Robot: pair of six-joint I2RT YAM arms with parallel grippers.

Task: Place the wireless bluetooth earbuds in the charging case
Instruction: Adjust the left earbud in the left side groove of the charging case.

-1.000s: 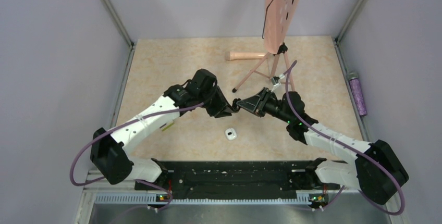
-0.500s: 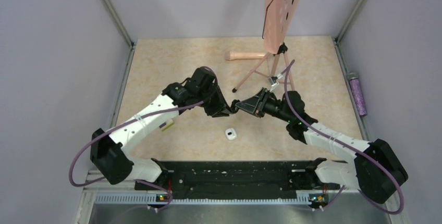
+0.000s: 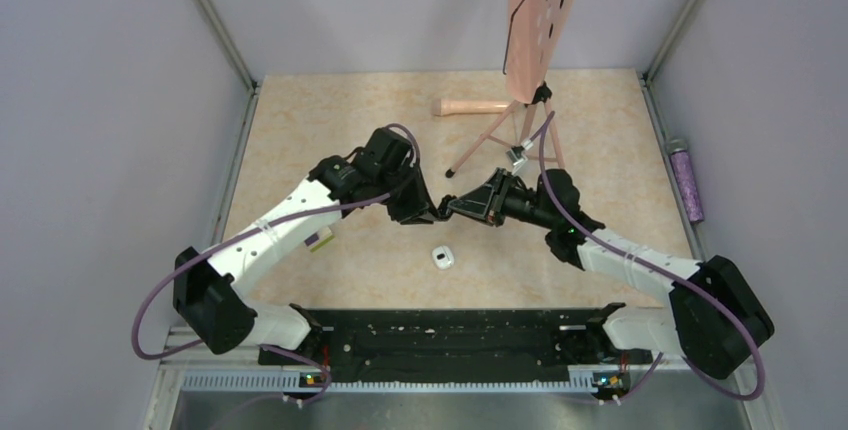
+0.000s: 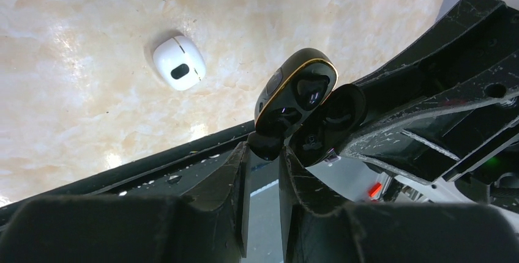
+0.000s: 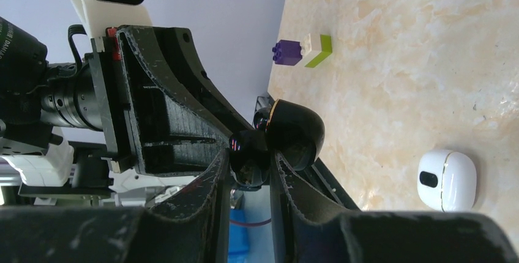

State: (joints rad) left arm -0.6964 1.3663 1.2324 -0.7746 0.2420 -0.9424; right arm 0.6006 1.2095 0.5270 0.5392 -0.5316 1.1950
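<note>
Both arms are reaching inward, meeting above the counter [image 3: 330,130]. The right tool [image 5: 249,156] is pinching the open black charging case [image 4: 297,92], while the left tool [image 4: 263,153] is pinching a black earbud [image 4: 266,142] against its rim.

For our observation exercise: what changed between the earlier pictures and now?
The joined grippers drifted slightly left and nearer the bases: right gripper, holding the charging case, advanced; left gripper, pinching an earbud, backed off. Nothing grasped or released. White case, block and stand stayed.
</note>
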